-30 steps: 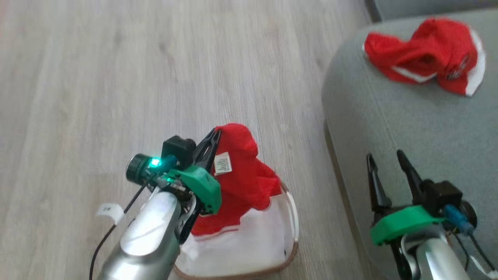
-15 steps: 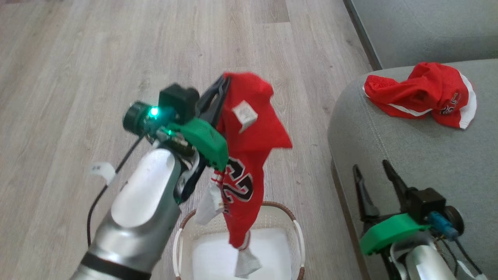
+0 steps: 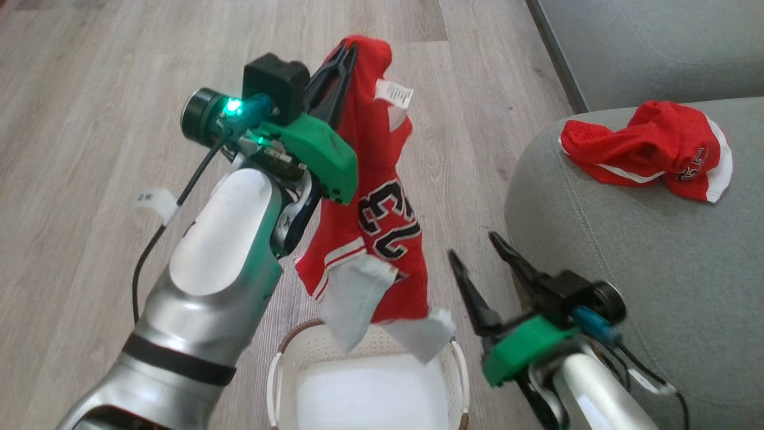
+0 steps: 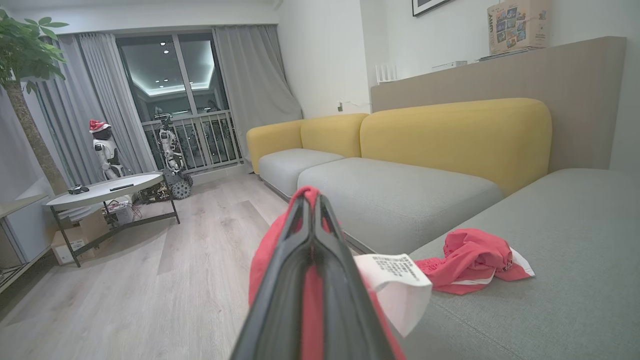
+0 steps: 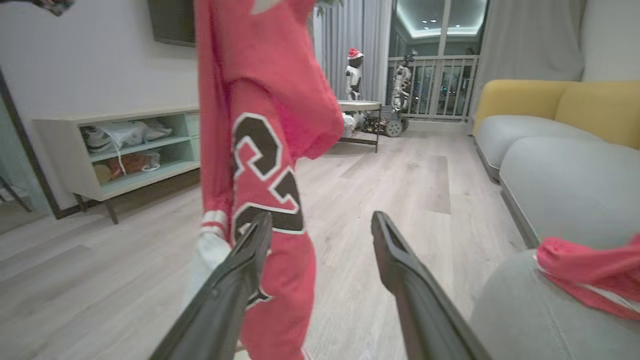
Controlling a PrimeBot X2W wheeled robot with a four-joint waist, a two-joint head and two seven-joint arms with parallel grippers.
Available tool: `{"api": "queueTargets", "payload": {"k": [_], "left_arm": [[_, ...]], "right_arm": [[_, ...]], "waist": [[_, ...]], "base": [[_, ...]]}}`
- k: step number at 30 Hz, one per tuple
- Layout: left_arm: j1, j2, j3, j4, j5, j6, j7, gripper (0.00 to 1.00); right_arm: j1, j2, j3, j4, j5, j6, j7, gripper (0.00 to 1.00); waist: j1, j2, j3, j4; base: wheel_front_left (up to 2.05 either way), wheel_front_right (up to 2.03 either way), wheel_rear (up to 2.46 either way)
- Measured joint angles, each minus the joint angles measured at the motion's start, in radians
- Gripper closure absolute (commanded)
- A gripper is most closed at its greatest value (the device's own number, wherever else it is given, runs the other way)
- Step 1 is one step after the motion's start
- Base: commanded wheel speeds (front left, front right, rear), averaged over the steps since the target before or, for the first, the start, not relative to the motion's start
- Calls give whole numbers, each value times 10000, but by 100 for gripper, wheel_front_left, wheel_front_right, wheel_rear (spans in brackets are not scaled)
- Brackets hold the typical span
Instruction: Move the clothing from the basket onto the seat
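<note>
Our left jaws are clamped shut on the top end of the bright red jersey with black-and-white numbers [image 3: 370, 197]. We see it hanging in the air directly above the small cream perforated plastic basket with a brown rim [image 3: 310, 352]. Its long axis runs vertical: the pinched end is up, with the white label [image 3: 394, 94] near the grip, and the hem points down toward the basket. Our right jaws stand wide open, holding nothing, just right of the basket and near the jersey's lower half. The red shorts with white trim [image 3: 644, 146] lie crumpled on the large grey-green fabric seat cushion [image 3: 597, 251], right of the basket.
</note>
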Motion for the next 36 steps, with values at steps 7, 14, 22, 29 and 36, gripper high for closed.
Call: {"api": "queueTargets", "payload": {"k": [7, 14, 22, 29, 36], "left_arm": [[-320, -40, -288, 167, -153, 10, -6, 100], [-579, -75, -656, 334, -454, 88, -115, 100], [-800, -86, -1323, 313, -907, 272, -207, 100], [-958, -86, -1921, 219, -1271, 439, -280, 100], [-1159, -82, -2474, -15, -1703, 577, -360, 100]], "right_arm": [[-1176, -15, 681, 621, 121, 2, 0, 0], [-2515, -46, 1127, 2109, 54, 2, 0, 0], [-3389, -71, 1517, 3856, 136, 2, 0, 0], [-4164, -82, 2483, 4800, 809, 2, 0, 0], [-4741, -98, 3789, 5582, 1714, 2, 0, 0]], "waist": [[0, 0, 43, 119], [0, 0, 73, 377], [0, 0, 119, 691], [0, 0, 181, 903], [0, 0, 201, 1061]], "base": [[0, 0, 0], [0, 0, 0], [0, 0, 0], [0, 0, 0], [0, 0, 0]]}}
